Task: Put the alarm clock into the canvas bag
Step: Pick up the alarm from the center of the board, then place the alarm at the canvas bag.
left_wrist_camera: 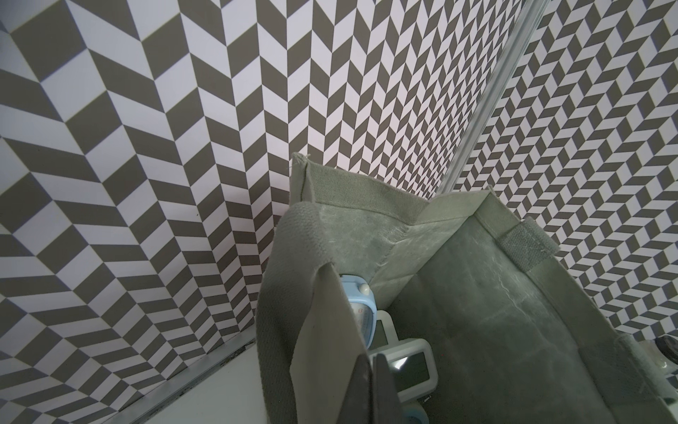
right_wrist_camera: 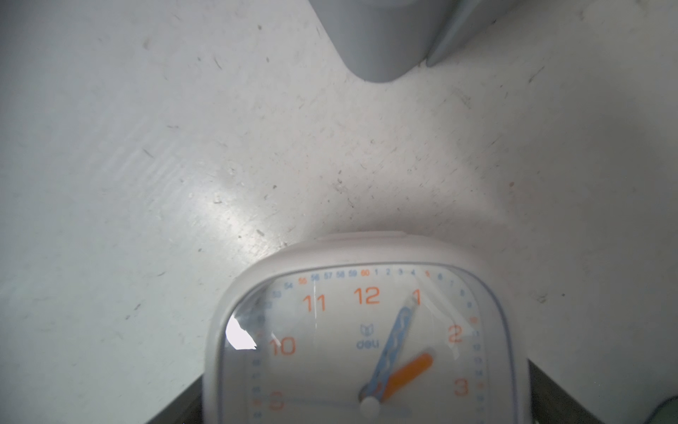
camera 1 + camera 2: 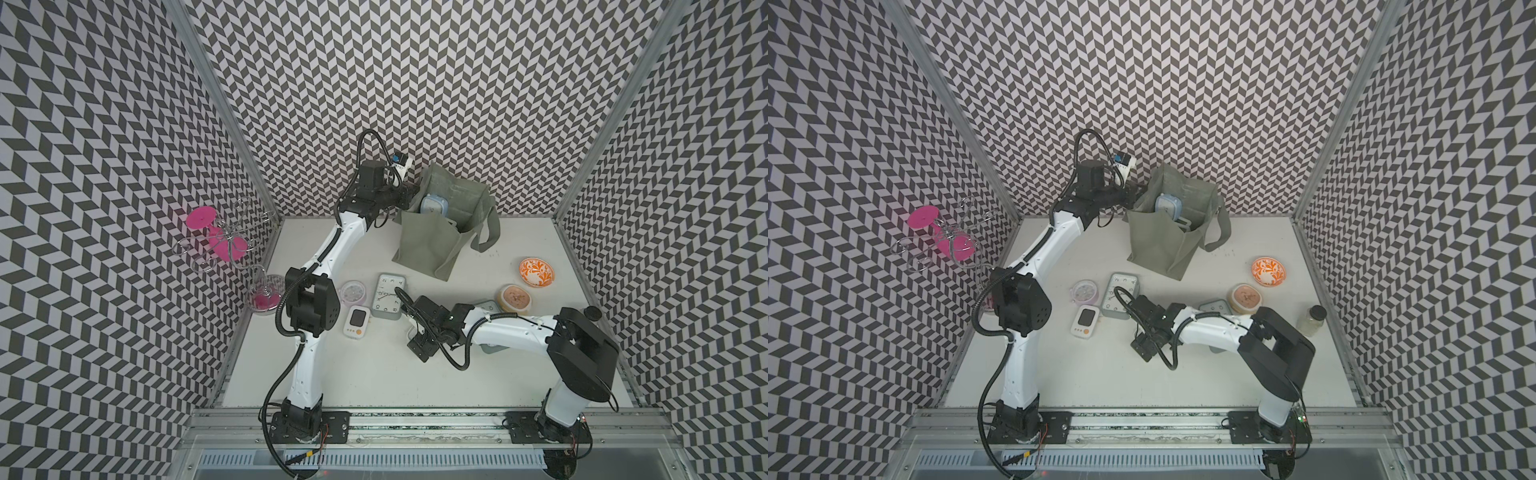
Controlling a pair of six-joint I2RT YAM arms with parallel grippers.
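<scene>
The grey-green canvas bag (image 3: 428,249) (image 3: 1158,245) stands open at the back of the table. My left gripper (image 3: 409,194) (image 1: 370,385) is shut on its left rim and holds the mouth open. Inside lie a blue alarm clock (image 3: 434,204) (image 1: 361,304) and a white digital clock (image 1: 407,363). A white alarm clock with orange numerals (image 2: 367,330) lies face up on the table. My right gripper (image 2: 367,403) is open around it, a dark finger (image 2: 183,407) close by each side. In both top views the right wrist (image 3: 432,320) hides most of this clock.
A large grey square clock (image 3: 388,295), a pink round clock (image 3: 353,292) and a small white timer (image 3: 356,328) lie left of the right wrist. To the right are an orange-patterned bowl (image 3: 537,272), a tub (image 3: 515,298) and a jar (image 3: 1311,320). A wire rack (image 3: 220,237) stands far left.
</scene>
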